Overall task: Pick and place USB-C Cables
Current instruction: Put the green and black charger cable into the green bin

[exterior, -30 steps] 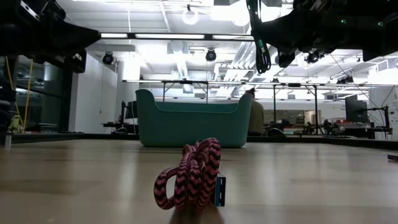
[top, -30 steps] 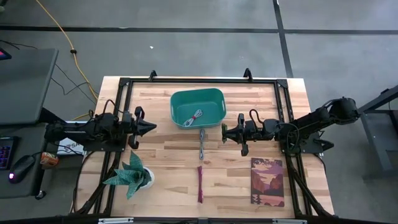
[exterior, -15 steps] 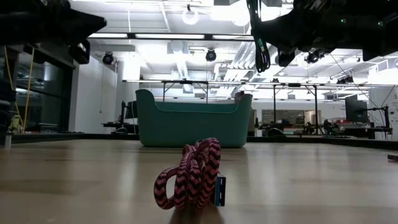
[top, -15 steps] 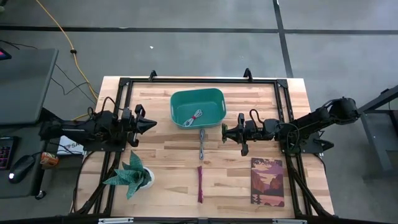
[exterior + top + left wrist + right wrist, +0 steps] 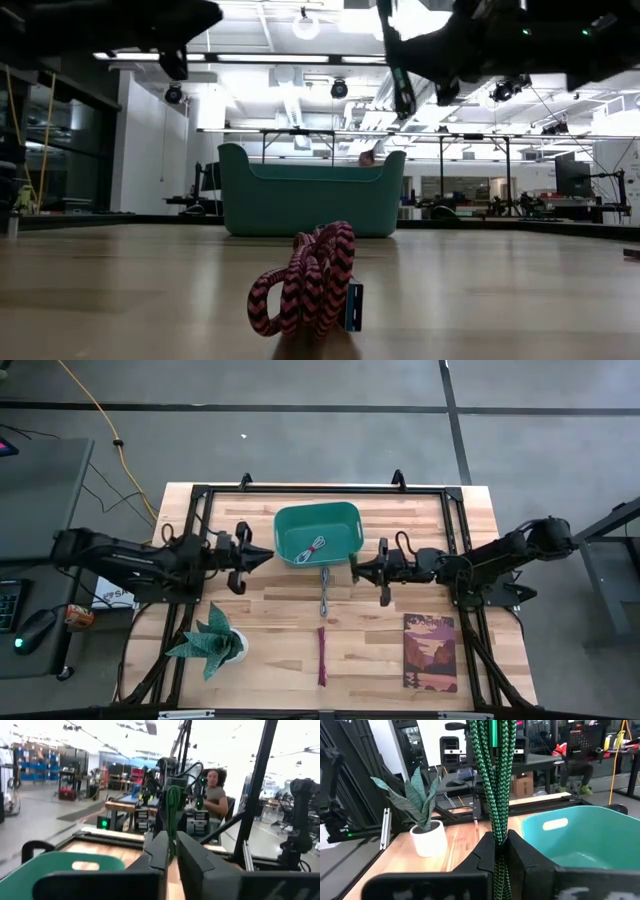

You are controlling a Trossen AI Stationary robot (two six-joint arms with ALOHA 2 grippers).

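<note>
From above, you are seeing the left gripper hovering just left of the teal bin, its fingers looking nearly together and empty, and the right gripper near the bin's right corner. A white-and-red cable is lying inside; a grey cable and a maroon cable are lying on the wooden table, with a potted plant and a book.

At table height, the maroon cable is sitting closest.

Your right wrist view is showing the fingers clenched on the green cable.

Since a second ago, both arms have been moving toward the bin. A person is sitting in the room behind.
</note>
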